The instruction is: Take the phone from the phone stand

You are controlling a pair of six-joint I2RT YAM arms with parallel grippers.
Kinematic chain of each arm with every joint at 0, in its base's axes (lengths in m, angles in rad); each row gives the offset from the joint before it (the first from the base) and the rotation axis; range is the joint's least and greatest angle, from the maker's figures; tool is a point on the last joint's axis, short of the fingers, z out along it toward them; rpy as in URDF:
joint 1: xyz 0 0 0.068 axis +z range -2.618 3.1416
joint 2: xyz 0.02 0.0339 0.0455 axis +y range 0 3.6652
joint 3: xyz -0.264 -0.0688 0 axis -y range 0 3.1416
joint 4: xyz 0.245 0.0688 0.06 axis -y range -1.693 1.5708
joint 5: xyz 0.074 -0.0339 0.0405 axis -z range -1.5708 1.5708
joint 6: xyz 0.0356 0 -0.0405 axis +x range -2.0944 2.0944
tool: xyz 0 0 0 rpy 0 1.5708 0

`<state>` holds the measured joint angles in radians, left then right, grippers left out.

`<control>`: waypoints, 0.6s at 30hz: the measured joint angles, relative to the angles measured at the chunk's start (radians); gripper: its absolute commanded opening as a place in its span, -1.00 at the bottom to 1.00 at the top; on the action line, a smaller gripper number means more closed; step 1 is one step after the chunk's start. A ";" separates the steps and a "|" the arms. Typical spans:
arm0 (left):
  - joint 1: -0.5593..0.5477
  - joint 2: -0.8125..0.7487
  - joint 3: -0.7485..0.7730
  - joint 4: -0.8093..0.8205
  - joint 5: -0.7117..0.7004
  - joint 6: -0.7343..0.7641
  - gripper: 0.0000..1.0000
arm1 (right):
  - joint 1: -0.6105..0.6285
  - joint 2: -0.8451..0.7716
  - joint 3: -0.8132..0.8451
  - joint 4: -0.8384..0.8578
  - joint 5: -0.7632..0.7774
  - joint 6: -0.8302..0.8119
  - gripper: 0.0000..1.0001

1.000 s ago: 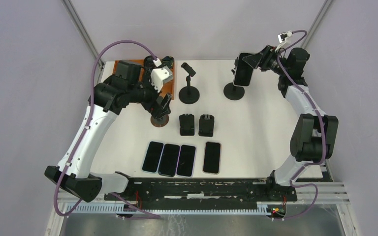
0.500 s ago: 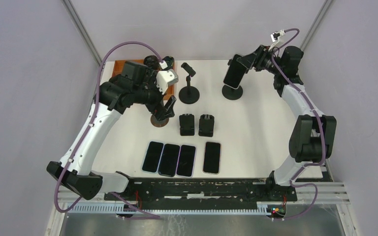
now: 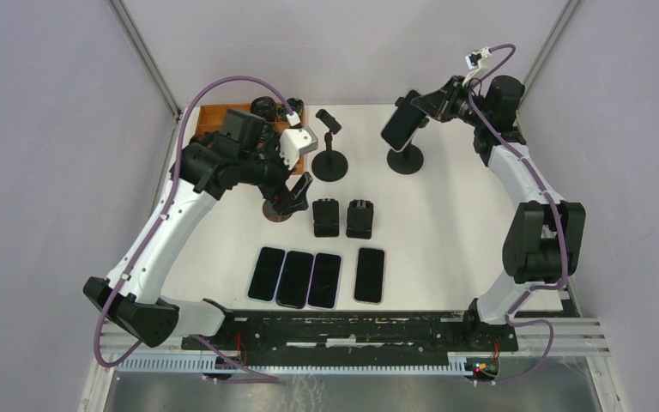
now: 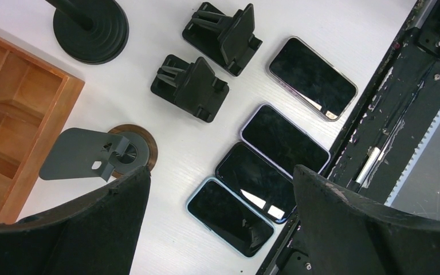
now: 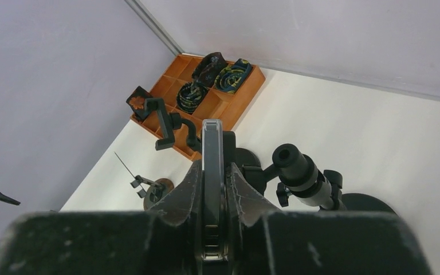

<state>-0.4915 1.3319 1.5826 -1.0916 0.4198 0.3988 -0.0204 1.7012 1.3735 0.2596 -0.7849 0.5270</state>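
Right wrist view: phone [image 5: 211,172] seen edge-on and upright, pinched across its two faces by the right jaws, which press on it from both sides. Phone stand [image 5: 302,171] is just beside it to the right, and its head is right against the phone's back.

Top external view: the phone sits tilted on the stand at the far side of the surface [image 3: 463,223], above and slightly left of the stand's round base [image 3: 405,160].

Step in hand, as judged: grip made, lift-off from the stand yet to come.

Next move calls for:
- carrying the phone up and away from the stand head without snagging it
- a firm pinch, since the faces look smooth
- laying it flat on bare surface, probably by the row of four phones [image 3: 317,276] near the front edge

Left jaws are spread wide and hold nothing. They hover over a grey stand [image 4: 94,156] near two small black stands [image 3: 343,217]. Wooden tray [image 3: 223,112] sits at the far left corner.
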 measured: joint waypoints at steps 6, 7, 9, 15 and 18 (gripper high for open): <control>-0.006 0.001 -0.003 0.003 0.002 -0.001 1.00 | -0.002 -0.006 0.021 -0.038 0.019 0.043 -1.00; -0.007 0.001 -0.007 0.006 0.002 -0.001 1.00 | -0.003 -0.012 0.021 -0.047 0.026 0.058 -1.00; -0.008 0.001 -0.017 0.011 0.004 -0.002 1.00 | -0.006 -0.030 0.021 -0.066 0.036 0.092 -1.00; -0.008 0.001 -0.019 0.047 0.032 -0.013 1.00 | -0.013 -0.134 0.018 -0.081 0.042 0.230 -1.00; -0.009 0.001 -0.019 0.089 0.055 -0.014 0.99 | -0.012 -0.224 -0.008 -0.057 0.024 0.301 -1.00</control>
<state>-0.5007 1.3327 1.5639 -1.0023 0.4747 0.3851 -0.0326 1.4769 1.3655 0.2024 -0.7609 0.8284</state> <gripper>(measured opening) 0.996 0.189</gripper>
